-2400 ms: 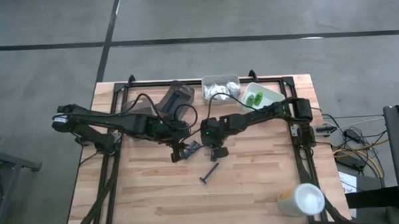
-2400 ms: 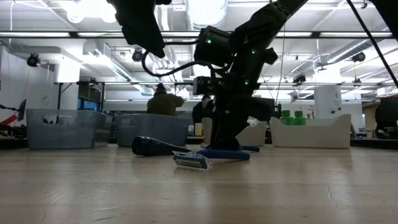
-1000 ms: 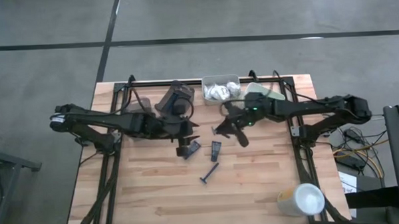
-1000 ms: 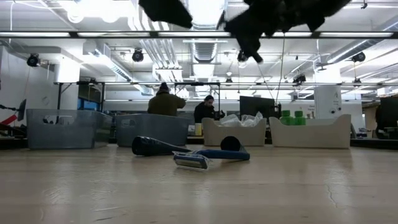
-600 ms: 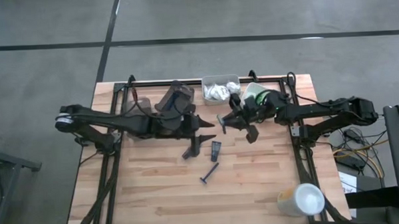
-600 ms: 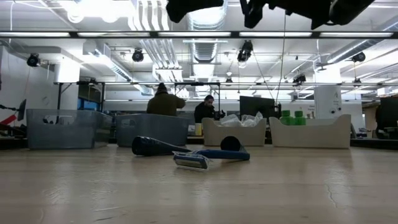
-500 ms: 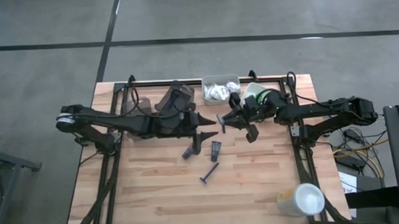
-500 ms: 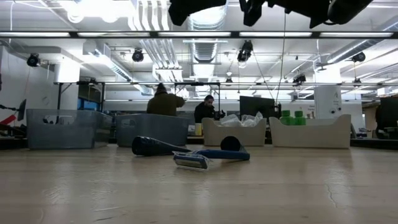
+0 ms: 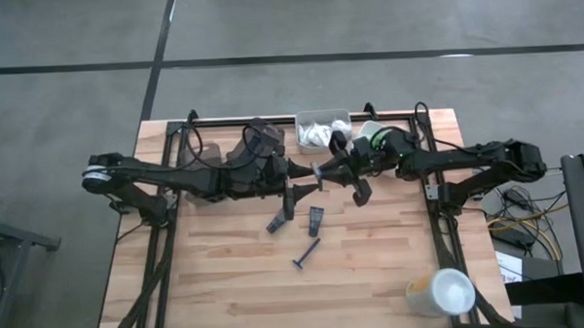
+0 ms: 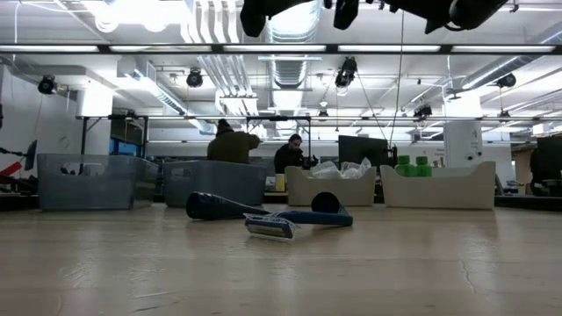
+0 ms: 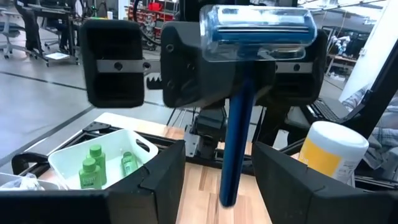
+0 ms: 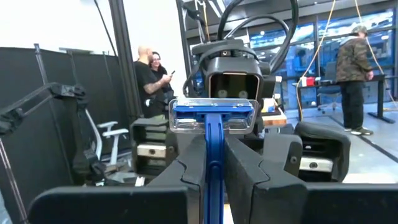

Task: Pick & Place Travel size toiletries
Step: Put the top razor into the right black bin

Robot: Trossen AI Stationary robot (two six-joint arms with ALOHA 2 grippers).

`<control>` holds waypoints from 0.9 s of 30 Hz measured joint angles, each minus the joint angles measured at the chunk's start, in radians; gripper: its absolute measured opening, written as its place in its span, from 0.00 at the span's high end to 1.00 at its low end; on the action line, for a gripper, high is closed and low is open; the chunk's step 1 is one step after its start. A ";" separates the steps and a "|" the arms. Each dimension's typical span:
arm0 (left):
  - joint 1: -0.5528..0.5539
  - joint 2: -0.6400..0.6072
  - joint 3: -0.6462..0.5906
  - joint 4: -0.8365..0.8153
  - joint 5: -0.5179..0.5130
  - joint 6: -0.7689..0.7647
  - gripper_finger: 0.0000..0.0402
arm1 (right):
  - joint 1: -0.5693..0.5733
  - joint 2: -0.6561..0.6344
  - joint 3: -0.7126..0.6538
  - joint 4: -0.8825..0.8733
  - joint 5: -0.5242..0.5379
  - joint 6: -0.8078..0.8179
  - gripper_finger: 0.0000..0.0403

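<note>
Right claw (image 9: pixel 322 173) hung above the middle of the counter (image 9: pixel 228 293), clamped on a blue razor (image 12: pixel 213 118) whose handle ran between its two fingers (image 12: pixel 186 163) and whose clear-capped head stood out past the tips. Facing it nose to nose was the left claw (image 9: pixel 290 174), its fingers (image 11: pixel 163 169) spread wide; in the left wrist view the razor's handle hung between them, though whether they touched it could not be told. Below the pair, on the counter, lay three more dark toiletries: a stubby dark tube (image 9: pixel 276 224), another dark tube (image 9: pixel 315 219) just beside it, and a second razor (image 9: pixel 307 253) a little nearer the front edge. At the far edge sat a tray of white packets (image 9: pixel 316 134) and, beside it, a white tray with green bottles (image 11: pixel 93 174). A big white cup (image 9: pixel 439 293) stood at the front right corner, well apart.
</note>
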 joint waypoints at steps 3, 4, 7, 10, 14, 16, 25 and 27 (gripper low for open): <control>0.000 0.000 0.000 0.004 0.000 -0.002 0.53 | 0.000 0.042 0.032 0.001 0.000 -0.007 0.93; 0.000 0.000 0.000 0.005 0.000 -0.004 0.53 | 0.000 0.057 0.045 0.001 0.000 -0.014 0.93; 0.000 0.000 0.000 0.004 0.000 -0.016 0.54 | 0.000 0.098 0.077 -0.002 0.000 -0.029 0.93; 0.000 0.000 0.000 -0.002 -0.003 -0.031 0.59 | 0.000 0.130 0.106 -0.001 -0.013 -0.029 0.93; 0.000 0.000 0.000 -0.018 -0.007 -0.032 0.70 | 0.000 0.149 0.133 -0.002 -0.020 -0.029 0.93; 0.000 0.000 0.000 -0.027 -0.008 -0.032 0.77 | 0.000 0.148 0.134 -0.002 -0.020 -0.030 0.93; 0.000 0.001 0.000 -0.032 -0.014 -0.015 0.94 | 0.000 0.136 0.121 -0.004 -0.015 -0.028 0.93; 0.000 0.001 0.000 -0.033 -0.025 -0.015 0.93 | 0.000 0.136 0.120 -0.004 -0.014 -0.029 0.92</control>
